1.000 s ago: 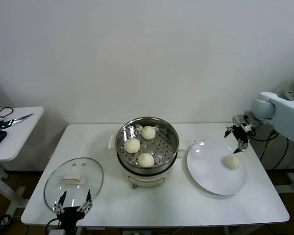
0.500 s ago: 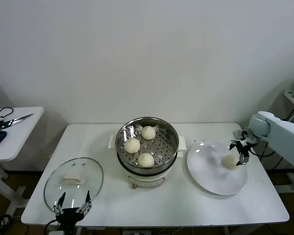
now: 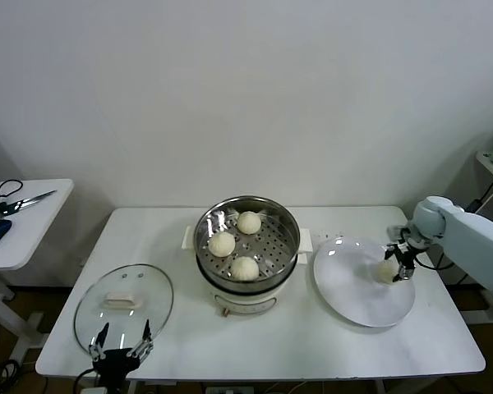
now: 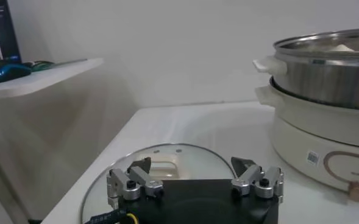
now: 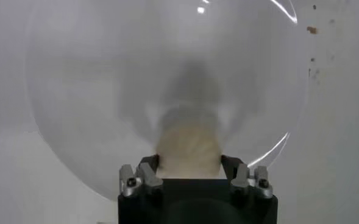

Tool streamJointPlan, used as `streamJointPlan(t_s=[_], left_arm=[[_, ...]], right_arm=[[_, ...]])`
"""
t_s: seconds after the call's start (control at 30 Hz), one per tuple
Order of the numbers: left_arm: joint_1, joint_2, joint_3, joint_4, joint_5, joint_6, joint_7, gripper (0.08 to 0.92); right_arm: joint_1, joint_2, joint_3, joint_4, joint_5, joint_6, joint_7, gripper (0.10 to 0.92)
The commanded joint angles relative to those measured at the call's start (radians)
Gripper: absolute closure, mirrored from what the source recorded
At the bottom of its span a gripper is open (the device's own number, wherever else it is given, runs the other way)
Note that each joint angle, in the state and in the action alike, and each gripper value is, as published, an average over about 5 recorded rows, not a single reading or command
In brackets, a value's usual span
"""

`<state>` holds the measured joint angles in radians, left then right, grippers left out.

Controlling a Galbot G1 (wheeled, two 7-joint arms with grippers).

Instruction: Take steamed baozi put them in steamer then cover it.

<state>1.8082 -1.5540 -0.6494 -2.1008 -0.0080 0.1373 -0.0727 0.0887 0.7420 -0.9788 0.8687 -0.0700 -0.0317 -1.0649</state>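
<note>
Right gripper [image 3: 400,263]: my spread fingers straddle the last small cream-white dough bun [image 5: 188,149], not yet clenched.
Bun: on the flat white round plate [image 3: 349,283].
Left gripper [image 3: 122,349]: mine, released, near the round glass lid [image 3: 123,305].

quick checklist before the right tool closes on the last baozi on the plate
1. Right tool straddles the last baozi: ok.
2. Its fingers open, one on each side: ok.
3. Plate otherwise bare: ok.
4. Free spot in the steamer beside three baozi: ok.
5. Glass lid off, lying near the left tool: ok.
6. Finger contact with the dough: cannot tell.
</note>
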Motion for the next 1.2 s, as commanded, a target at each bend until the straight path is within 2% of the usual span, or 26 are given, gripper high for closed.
streamJointPlan(t_s=[0.03, 0.2, 0.4, 0.6, 0.83, 0.97, 1.2], left_arm=[[0.001, -0.001, 0.002, 0.001, 0.000, 0.001, -0.001, 0.177], [0.000, -0.002, 0.005, -0.002, 0.001, 0.002, -0.001, 0.177], [-0.005, -0.003, 0.010, -0.005, 0.003, 0.007, 0.000, 0.177], [-0.008, -0.001, 0.012, -0.008, 0.003, 0.011, 0.001, 0.177], [-0.005, 0.006, 0.010, -0.017, -0.001, 0.014, 0.003, 0.177], [-0.001, 0.010, 0.004, -0.025, -0.004, 0.017, 0.005, 0.177], [0.012, 0.015, -0.009, -0.032, -0.009, 0.018, 0.007, 0.177]], right_arm=[[-0.008, 0.002, 0.022, -0.001, -0.023, -0.005, -0.002, 0.368], [0.131, -0.034, -0.077, 0.072, 0.071, -0.010, -0.013, 0.392], [0.495, -0.058, -0.399, 0.258, 0.271, -0.023, -0.031, 0.389], [0.823, 0.041, -0.600, 0.378, 0.574, -0.069, -0.058, 0.389], [0.906, 0.196, -0.578, 0.456, 0.839, -0.174, -0.046, 0.389], [0.845, 0.272, -0.552, 0.477, 0.883, -0.219, -0.013, 0.389], [0.712, 0.373, -0.549, 0.459, 0.793, -0.276, 0.064, 0.389]])
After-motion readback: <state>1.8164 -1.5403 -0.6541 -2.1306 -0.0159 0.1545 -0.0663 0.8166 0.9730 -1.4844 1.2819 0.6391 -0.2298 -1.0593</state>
